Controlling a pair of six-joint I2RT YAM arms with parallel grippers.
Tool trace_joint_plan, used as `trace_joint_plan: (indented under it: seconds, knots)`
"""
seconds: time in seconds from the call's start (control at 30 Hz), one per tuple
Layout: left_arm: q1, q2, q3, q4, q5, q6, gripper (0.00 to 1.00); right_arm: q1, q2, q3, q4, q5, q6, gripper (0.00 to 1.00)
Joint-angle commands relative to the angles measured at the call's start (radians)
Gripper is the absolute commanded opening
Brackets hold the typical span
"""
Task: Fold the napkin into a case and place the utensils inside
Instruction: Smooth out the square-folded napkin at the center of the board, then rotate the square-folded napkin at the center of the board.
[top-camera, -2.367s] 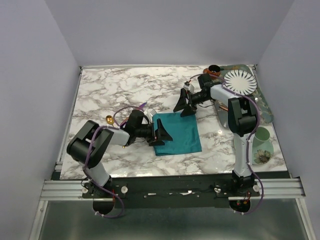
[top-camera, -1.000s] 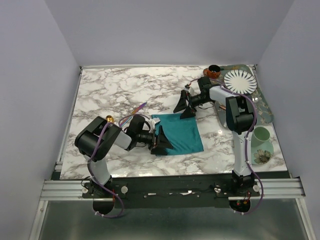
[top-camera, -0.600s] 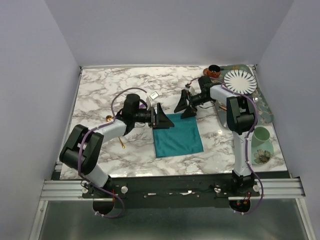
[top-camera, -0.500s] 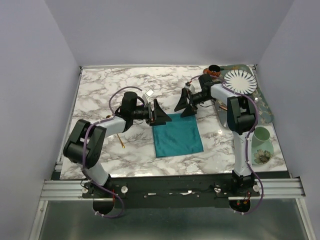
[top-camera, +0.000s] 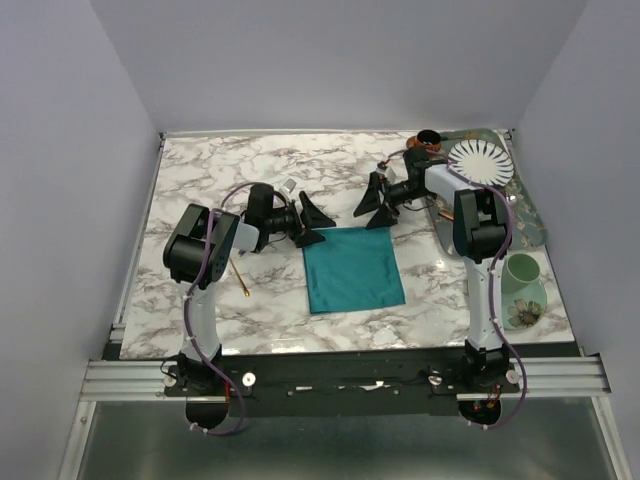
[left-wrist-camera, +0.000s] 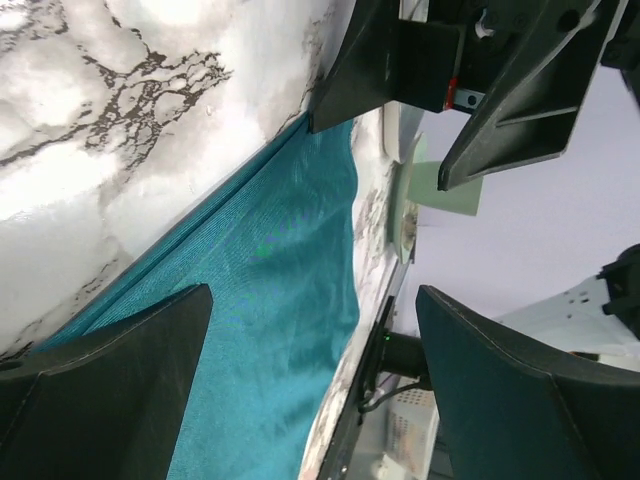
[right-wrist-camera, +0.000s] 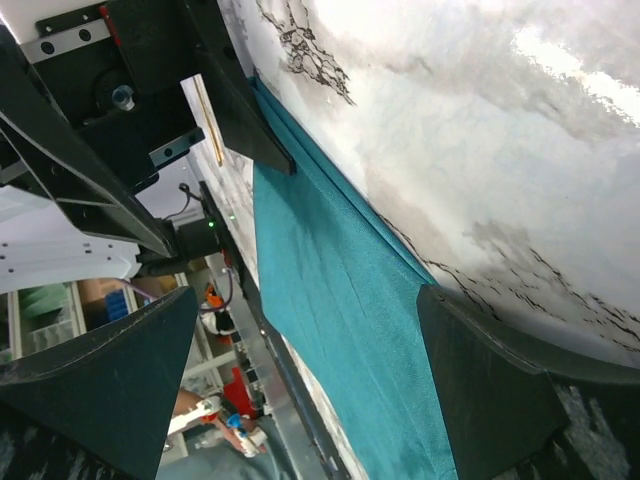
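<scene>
A teal cloth napkin, folded flat into a rectangle, lies on the white-and-grey marble table, between the two arms. The black two-fingered left gripper hangs low at the cloth's far left corner and the right gripper at its far right corner; both are spread wide, holding nothing.

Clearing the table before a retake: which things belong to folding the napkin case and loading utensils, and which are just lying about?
Job in hand: teal napkin; gold utensil.
Lying about: striped plate; pale green dish; small brown bowl.
</scene>
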Motion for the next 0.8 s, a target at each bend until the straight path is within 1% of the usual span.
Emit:
trace_joint_plan:
  seconds: [0.0, 0.13, 0.2, 0.23, 0.27, 0.3, 0.33, 0.37, 0.4, 0.43, 0.47, 0.5, 0.53, 0.57, 0.6, 0.63, 0.67, 0.7, 0.73, 0.77]
  knots:
    - [0.019, 0.054, -0.017, 0.022, -0.044, -0.028, 0.99, -0.018, 0.063, 0.009, -0.027, 0.090, 0.006, 1.00]
    - [0.024, 0.062, 0.000, -0.025, -0.026, 0.009, 0.99, -0.019, 0.052, 0.019, -0.037, 0.106, 0.003, 1.00]
    - [0.025, 0.031, 0.037, -0.053, -0.003, 0.079, 0.99, -0.020, 0.039, 0.050, -0.057, 0.104, -0.026, 1.00]
    - [0.024, 0.010, 0.055, -0.132, 0.008, 0.133, 0.99, -0.019, 0.016, 0.059, -0.077, 0.100, -0.038, 1.00]
    - [0.024, -0.044, 0.109, -0.206, 0.019, 0.202, 0.99, -0.021, 0.002, 0.071, -0.090, 0.094, -0.050, 1.00]
    - [0.025, -0.078, 0.144, -0.305, 0.013, 0.420, 0.99, -0.021, -0.015, 0.081, -0.105, 0.084, -0.090, 1.00]
    - [0.022, -0.111, 0.179, -0.529, 0.002, 0.539, 0.99, -0.021, -0.038, 0.094, -0.137, 0.086, -0.114, 1.00]
    - [0.021, -0.182, 0.233, -0.630, -0.047, 0.652, 0.99, -0.021, -0.081, 0.097, -0.142, 0.093, -0.133, 1.00]
    - [0.010, -0.220, 0.250, -0.737, -0.080, 0.887, 0.99, -0.021, -0.110, 0.094, -0.149, 0.125, -0.165, 1.00]
    - [0.000, -0.260, 0.259, -0.900, -0.129, 0.979, 0.99, -0.020, -0.133, 0.085, -0.154, 0.144, -0.202, 1.00]
    - [-0.011, -0.301, 0.253, -0.959, -0.171, 1.071, 0.99, -0.021, -0.171, 0.081, -0.153, 0.165, -0.217, 1.00]
    - [-0.023, -0.387, 0.240, -1.005, -0.252, 1.153, 0.99, -0.020, -0.182, 0.073, -0.146, 0.211, -0.234, 1.00]
    - [-0.054, -0.430, 0.220, -1.062, -0.289, 1.267, 0.99, -0.021, -0.189, 0.073, -0.146, 0.233, -0.247, 1.00]
    - [-0.072, -0.473, 0.159, -1.074, -0.327, 1.310, 0.99, -0.018, -0.190, 0.082, -0.151, 0.253, -0.256, 1.00]
    - [-0.102, -0.566, 0.122, -1.081, -0.416, 1.351, 0.99, -0.019, -0.183, 0.088, -0.157, 0.280, -0.271, 1.00]
    - [-0.169, -0.608, 0.083, -1.087, -0.455, 1.438, 0.99, -0.015, -0.173, 0.094, -0.169, 0.290, -0.276, 1.00]
    - [-0.210, -0.650, -0.002, -1.081, -0.493, 1.468, 0.99, -0.013, -0.164, 0.108, -0.175, 0.296, -0.279, 1.00]
    - [-0.244, -0.726, -0.042, -1.075, -0.539, 1.495, 0.99, -0.012, -0.147, 0.113, -0.180, 0.314, -0.285, 1.00]
    - [-0.278, -0.762, -0.078, -1.061, -0.565, 1.514, 0.99, -0.007, -0.141, 0.113, -0.180, 0.316, -0.285, 1.00]
    - [-0.357, -0.792, -0.137, -1.047, -0.593, 1.531, 0.99, -0.004, -0.135, 0.111, -0.179, 0.319, -0.288, 1.00]
